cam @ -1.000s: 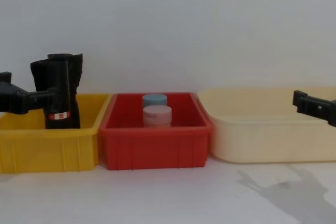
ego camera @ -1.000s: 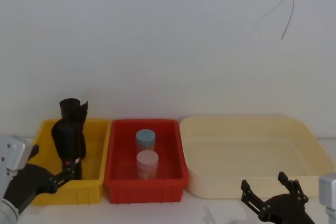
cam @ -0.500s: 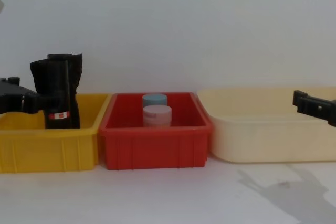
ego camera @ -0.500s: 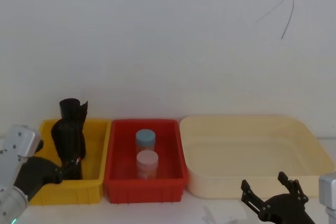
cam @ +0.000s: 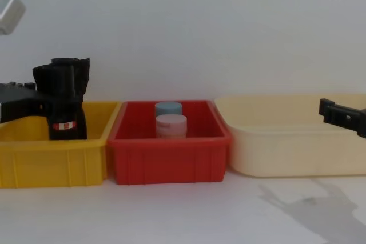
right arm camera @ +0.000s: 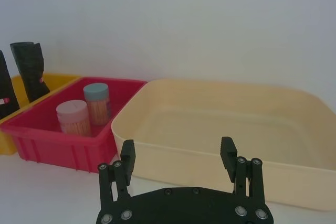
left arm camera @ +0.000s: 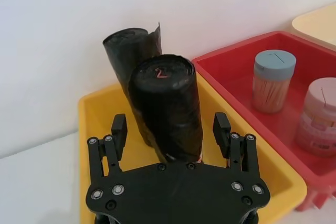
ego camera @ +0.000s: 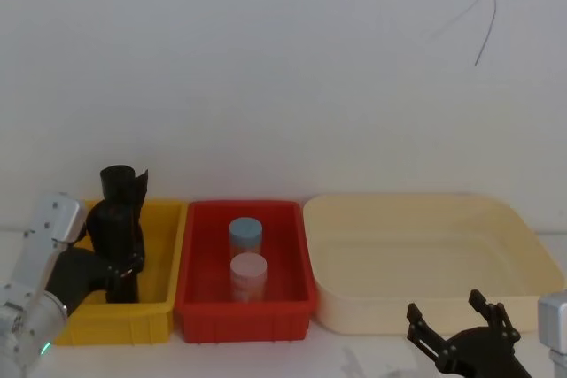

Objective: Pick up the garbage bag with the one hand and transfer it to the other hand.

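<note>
the garbage bag (left arm camera: pixel 167 103), a black roll with a red-and-white label low on its side, stands upright in the yellow bin (ego camera: pixel 165 250) at the left end of the worktop (cam: pixel 183 215). a second black roll (left arm camera: pixel 128 51) with a loose flap at its top stands just behind it in the same bin. the left end effector (left arm camera: pixel 170 124) reaches into the bin at the roll's lower half with its fingers (left arm camera: pixel 119 127) spread apart, one on each side of the roll; the wrist view shows a gap on both sides, so nothing is gripped. in the chest view it comes in from the left edge, level with the roll's middle. a red bin (ego camera: pixel 200 258) beside the yellow one holds a blue-lidded jar (ego camera: pixel 245 235) and a pink-lidded jar (ego camera: pixel 249 273). a wide cream tub (ego camera: pixel 425 254) sits at the right. the right end effector (right arm camera: pixel 177 150) hangs near the front of the cream tub, fingers apart and holding nothing, well away from the garbage bag.
</note>
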